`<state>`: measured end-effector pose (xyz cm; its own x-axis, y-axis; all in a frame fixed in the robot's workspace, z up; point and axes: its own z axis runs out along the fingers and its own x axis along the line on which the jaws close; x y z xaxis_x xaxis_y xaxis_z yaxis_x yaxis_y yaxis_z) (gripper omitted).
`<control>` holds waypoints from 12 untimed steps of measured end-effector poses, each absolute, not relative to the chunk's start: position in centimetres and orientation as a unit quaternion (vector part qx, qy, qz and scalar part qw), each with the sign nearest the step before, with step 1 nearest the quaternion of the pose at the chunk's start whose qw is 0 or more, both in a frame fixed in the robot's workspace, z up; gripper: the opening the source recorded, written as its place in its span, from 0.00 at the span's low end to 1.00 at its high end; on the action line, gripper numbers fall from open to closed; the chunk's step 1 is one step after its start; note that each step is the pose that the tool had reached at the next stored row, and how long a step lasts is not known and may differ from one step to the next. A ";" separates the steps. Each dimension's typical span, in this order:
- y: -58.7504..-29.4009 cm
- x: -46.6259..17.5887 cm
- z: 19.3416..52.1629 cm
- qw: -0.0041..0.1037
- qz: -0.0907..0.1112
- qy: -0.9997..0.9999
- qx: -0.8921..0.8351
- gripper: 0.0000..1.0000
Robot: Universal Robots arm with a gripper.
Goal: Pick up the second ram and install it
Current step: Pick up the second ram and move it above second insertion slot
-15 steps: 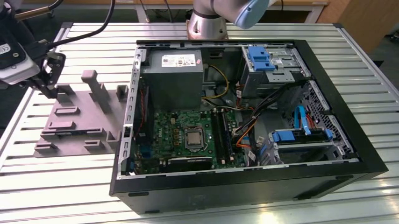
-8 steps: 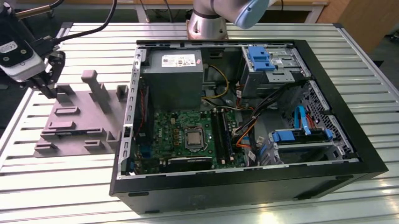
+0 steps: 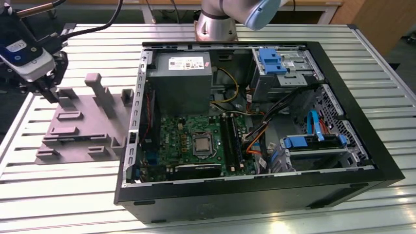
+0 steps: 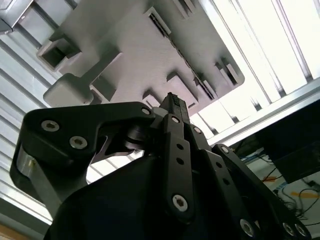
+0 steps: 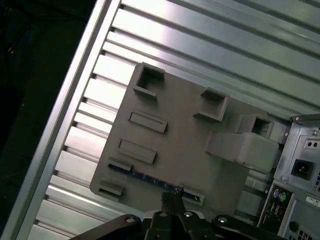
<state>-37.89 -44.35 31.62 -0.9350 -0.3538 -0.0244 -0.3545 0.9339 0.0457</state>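
Observation:
The second ram (image 5: pixel 142 175) stands on edge in a slot along one side of the grey moulded holder (image 5: pixel 180 135), a thin dark strip with a bluish tint. My gripper (image 5: pixel 172 194) hangs right over that strip, its two fingertips pressed together with nothing between them. Whether they touch the ram I cannot tell. In the exterior view the gripper (image 3: pixel 48 92) is at the far corner of the holder (image 3: pixel 81 129), on the exterior view's left. The second wrist view has the shut gripper (image 4: pixel 175 102) pointing at the holder (image 4: pixel 135 50).
The open computer case (image 3: pixel 364 146) lies to the exterior view's right of the holder, with the silver power supply (image 3: pixel 179 78), the green motherboard (image 3: pixel 188 146) and its long black slots (image 3: pixel 229 141). The slatted metal table's edge (image 5: pixel 75 125) runs close beside the holder.

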 end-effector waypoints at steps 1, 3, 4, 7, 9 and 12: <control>-44.3 -37.9 31.6 0.008 0.025 0.982 -0.189 0.11; -44.3 -37.9 31.6 0.007 0.025 0.978 -0.207 0.11; -44.3 -37.9 31.6 0.007 0.025 0.976 -0.216 0.11; -44.3 -37.9 31.6 0.006 0.025 0.970 -0.242 0.11; -44.3 -37.9 31.6 0.006 0.025 0.965 -0.260 0.11; -44.3 -37.9 31.5 0.005 0.025 0.958 -0.286 0.11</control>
